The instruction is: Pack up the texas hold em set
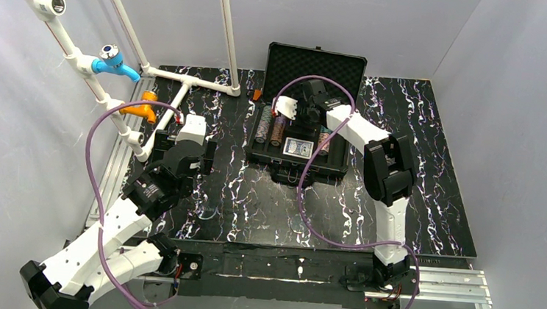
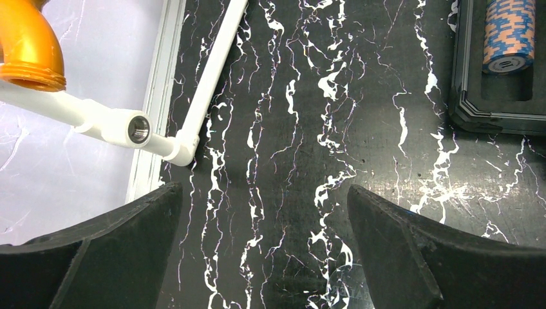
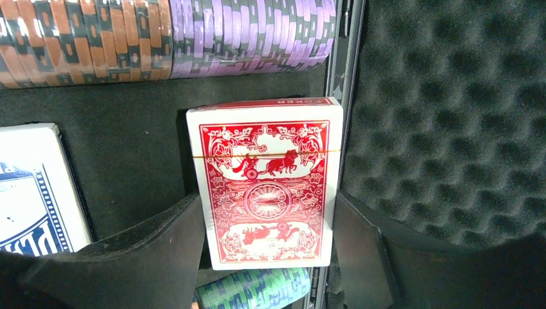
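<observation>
Working on the card step of packing the briefcase (image 1: 315,60): clamping the red-backed deck (image 3: 267,148) by its long edges in the right claw (image 3: 267,201), directly over the black tray. Seeing the blue-backed deck (image 3: 29,187) just left of that claw, the striped poker chips (image 3: 193,32) ahead of it, and the egg-crate foam lining (image 3: 451,116) close on its right. Probably needing next: settling the deck flat into its pocket, spreading the fingers, lifting clear before closing the lid. Holding the left claw (image 2: 264,193) wide and empty above the counter (image 2: 290,96), with the case corner off to its right.
</observation>
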Robot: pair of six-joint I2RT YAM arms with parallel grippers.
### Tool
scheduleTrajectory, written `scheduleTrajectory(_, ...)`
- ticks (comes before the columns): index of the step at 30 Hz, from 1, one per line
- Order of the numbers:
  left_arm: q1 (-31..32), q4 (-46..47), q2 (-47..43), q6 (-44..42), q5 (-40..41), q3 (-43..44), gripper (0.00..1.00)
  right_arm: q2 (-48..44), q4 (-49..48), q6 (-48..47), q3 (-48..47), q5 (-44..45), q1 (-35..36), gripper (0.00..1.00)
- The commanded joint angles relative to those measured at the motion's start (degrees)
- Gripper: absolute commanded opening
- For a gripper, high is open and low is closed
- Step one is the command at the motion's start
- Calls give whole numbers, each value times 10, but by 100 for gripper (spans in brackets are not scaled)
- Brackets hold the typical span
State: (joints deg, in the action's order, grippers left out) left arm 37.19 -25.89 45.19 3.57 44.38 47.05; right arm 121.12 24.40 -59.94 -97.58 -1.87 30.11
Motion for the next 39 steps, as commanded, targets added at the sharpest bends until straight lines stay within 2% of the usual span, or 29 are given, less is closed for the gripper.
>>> scheduleTrajectory(1,-4,3,-14,-1,12,8,100,-44,26,32,16,-25,6,74)
scheduleTrajectory(5,-4,3,-16,-1,12,8,100,-65,30,52,17,-29,9,78)
scheduleTrajectory(10,-4,4,-19,-1,12,8,99,-76,51,69,11,-29,16,97)
scheduleTrajectory(17,-4,2,-25,-1,12,8,99,-73,70,126,-29,-24,21,98)
scheduleTrajectory(21,-4,2,-28,-1,11,7,99,-99,-36,235,-4,8,21,98)
scheduleTrajectory(25,-4,2,-30,-1,9,8,99,-94,-80,352,-16,46,21,97)
scheduleTrajectory(31,-4,2,-31,0,9,8,99,-93,-168,524,18,137,21,89)
scheduleTrajectory(33,-4,2,-32,0,9,8,99,-96,-203,589,38,187,21,79)
scheduleTrajectory(34,-4,2,-32,0,9,8,99,-98,-215,623,45,218,20,69)
scheduleTrajectory(37,-4,1,-34,0,9,7,99,-99,-238,684,63,263,20,55)
scheduleTrajectory(39,-4,1,-34,0,8,7,99,-99,-264,712,75,278,20,50)
